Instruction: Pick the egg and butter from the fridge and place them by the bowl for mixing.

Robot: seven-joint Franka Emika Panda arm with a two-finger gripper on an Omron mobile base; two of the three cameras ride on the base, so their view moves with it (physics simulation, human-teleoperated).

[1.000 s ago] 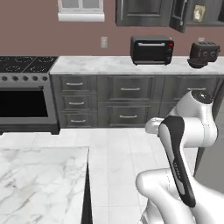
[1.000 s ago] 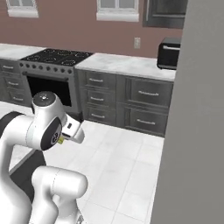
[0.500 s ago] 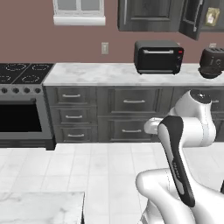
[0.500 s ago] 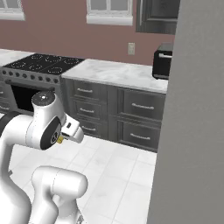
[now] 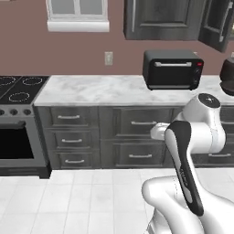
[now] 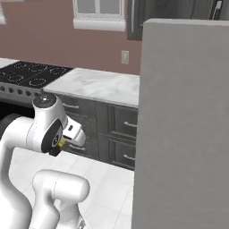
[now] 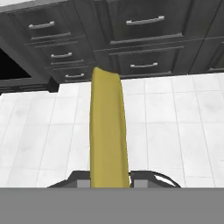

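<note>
My gripper (image 7: 109, 183) is shut on the butter (image 7: 108, 131), a thin yellow stick that rises between the two dark fingertips in the hand view. Below it lie white floor tiles and dark drawer fronts. The arm stands folded in front of the base, elbow up, in both base views. The fridge (image 6: 183, 125) shows as a tall light-grey slab at the right of the right base view. The egg is out of view, and the dark bowl shows at the right edge of the left base view.
A marble counter (image 5: 100, 89) runs over dark drawers (image 5: 132, 137). On it stand a black toaster oven (image 5: 172, 68) and a rounded black toaster (image 5: 227, 75). A stove (image 5: 18, 89) with an oven sits at the left. White tiled floor (image 5: 68, 196) lies in front.
The whole scene has shifted and grown in both base views, so the base has moved nearer the counter. The arm keeps its pose with the butter held.
</note>
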